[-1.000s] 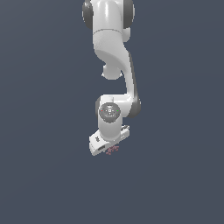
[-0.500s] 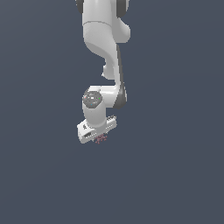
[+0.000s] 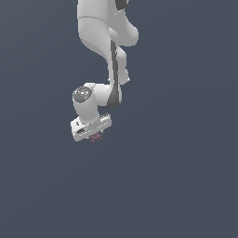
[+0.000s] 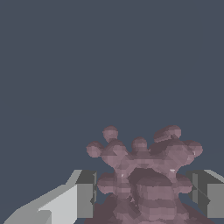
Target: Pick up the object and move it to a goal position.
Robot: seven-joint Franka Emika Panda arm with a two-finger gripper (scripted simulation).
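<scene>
The object (image 3: pixel 96 137) is a tiny dusty pink-red cluster of small bumps, peeking out just under the white hand of the arm in the exterior view. In the wrist view the object (image 4: pixel 144 175) fills the space between the two grey fingertip pads (image 4: pixel 85 192), which press on it from both sides. My gripper (image 3: pixel 95 136) is shut on the object. Most of the fingers are hidden behind the hand in the exterior view.
The white arm (image 3: pixel 104 42) comes down from the top of the exterior view. Around it is only a plain dark grey-blue background, with no other objects or edges visible.
The arm has swung toward the exterior view's left and risen a little, carrying the object along in the shut gripper. The wrist has turned as it moved.
</scene>
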